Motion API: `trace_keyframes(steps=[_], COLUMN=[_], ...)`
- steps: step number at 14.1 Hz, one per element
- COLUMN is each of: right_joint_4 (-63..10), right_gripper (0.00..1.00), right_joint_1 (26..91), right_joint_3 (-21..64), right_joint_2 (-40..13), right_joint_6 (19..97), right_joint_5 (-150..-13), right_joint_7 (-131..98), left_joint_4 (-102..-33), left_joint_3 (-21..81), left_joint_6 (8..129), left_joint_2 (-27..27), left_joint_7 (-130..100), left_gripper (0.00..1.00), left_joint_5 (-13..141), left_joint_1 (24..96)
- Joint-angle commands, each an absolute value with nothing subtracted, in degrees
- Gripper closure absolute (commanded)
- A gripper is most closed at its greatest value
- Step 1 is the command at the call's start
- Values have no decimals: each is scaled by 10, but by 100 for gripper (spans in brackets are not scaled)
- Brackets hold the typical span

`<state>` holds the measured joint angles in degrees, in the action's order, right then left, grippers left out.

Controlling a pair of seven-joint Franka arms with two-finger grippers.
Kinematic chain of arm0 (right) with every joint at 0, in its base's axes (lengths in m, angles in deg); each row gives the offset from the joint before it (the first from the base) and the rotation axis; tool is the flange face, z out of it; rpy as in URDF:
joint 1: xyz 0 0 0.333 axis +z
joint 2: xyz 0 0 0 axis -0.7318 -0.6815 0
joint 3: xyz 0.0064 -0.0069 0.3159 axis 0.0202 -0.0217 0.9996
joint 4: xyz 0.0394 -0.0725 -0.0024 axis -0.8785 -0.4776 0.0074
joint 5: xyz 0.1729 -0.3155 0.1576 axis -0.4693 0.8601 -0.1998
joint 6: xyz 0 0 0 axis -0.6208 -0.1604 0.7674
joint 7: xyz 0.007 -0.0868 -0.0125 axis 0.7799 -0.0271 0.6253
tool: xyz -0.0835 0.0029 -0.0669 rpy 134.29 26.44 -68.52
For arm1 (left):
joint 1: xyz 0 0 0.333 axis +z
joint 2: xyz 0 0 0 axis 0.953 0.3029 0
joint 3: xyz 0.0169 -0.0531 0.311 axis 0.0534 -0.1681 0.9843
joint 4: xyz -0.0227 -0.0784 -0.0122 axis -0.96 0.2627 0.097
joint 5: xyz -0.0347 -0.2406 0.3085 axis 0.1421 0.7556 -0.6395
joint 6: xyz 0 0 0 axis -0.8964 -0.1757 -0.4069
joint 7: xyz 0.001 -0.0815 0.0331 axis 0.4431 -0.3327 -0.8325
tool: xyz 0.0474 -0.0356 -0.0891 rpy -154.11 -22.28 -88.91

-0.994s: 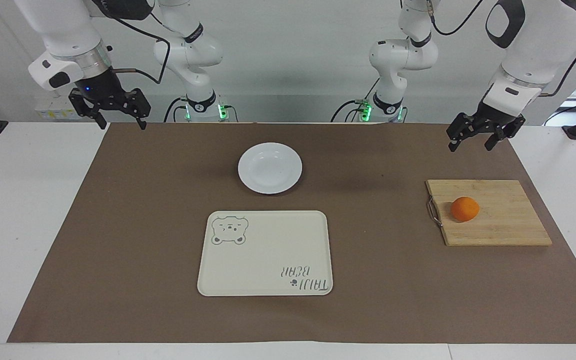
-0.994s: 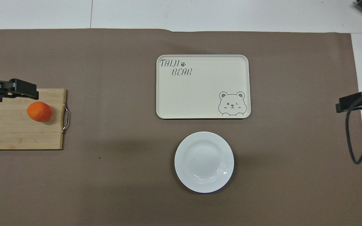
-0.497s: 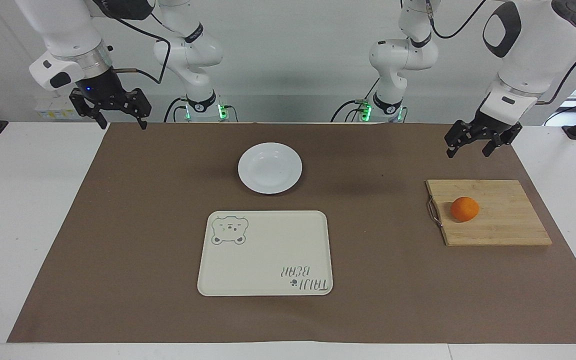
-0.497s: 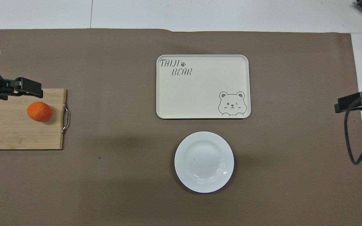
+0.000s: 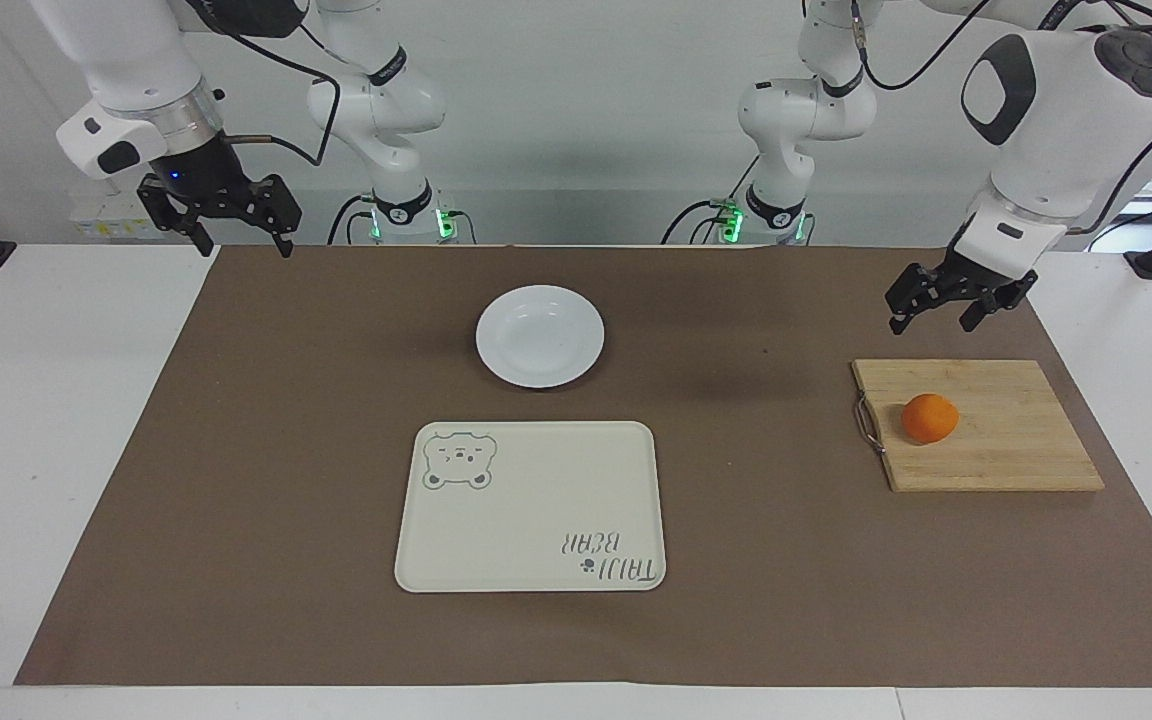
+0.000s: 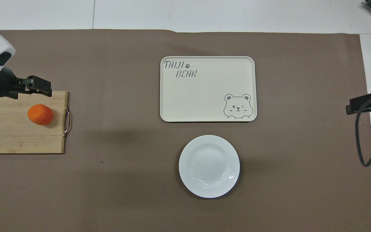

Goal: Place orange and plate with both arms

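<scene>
On the cutting board, orange below raised, wide-open, empty left gripper.

- a white table carries a brown mat that covers most of its top.
- on the mat, the white plate lies nearer to the robots than the cream tray with a bear drawing.
- a wooden cutting board lies toward the left arm's end, well apart from both.
</scene>
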<state>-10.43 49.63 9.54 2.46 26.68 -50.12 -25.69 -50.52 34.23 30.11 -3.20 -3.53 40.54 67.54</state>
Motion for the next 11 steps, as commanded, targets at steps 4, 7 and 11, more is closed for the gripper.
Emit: trace_keyframes(steps=[4,7,11], right_joint_4=[-112,-112,-111], right_gripper=[0,0,0], right_joint_1=[488,489,486], right_joint_3=[101,103,101], right_joint_2=[33,33,33], right_joint_6=[274,273,261], right_joint_5=[-515,-515,-515], right_joint_7=[-270,-269,-269], left_joint_4=[-517,-527,-613], left_joint_3=[343,344,344], left_joint_6=[399,453,522], left_joint_2=[34,64,52], left_joint_7=[11,102,148], left_gripper=[0,0,0], left_joint_5=[395,395,395], left_joint_1=[701,755,780])
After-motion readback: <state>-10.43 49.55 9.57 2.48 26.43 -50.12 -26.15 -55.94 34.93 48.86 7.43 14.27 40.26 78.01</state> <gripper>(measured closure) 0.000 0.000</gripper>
